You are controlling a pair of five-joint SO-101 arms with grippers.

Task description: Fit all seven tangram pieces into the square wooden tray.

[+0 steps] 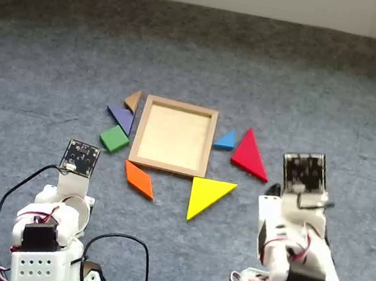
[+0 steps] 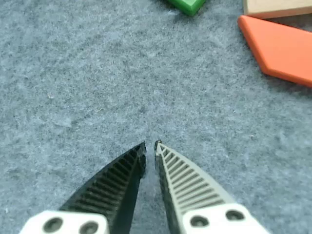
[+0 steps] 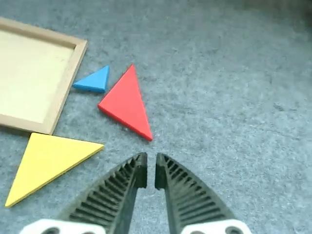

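Left jaws: clenched, empty. Pieces lie outside the square wooden tray (image 1: 167,167): green square (image 1: 114,138) at its 9 o'clock, orange parallelogram (image 1: 139,179) at 7, yellow triangle (image 1: 207,195) at 5, red triangle (image 1: 249,155) at 3. Pieces are probably light, rigid and thin; pinch across opposite edges. Right jaws: clenched, empty.

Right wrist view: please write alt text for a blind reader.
The right hand, shut, hangs over grey carpet beside a red triangle, a yellow triangle, a small blue triangle and a corner of the wooden tray.
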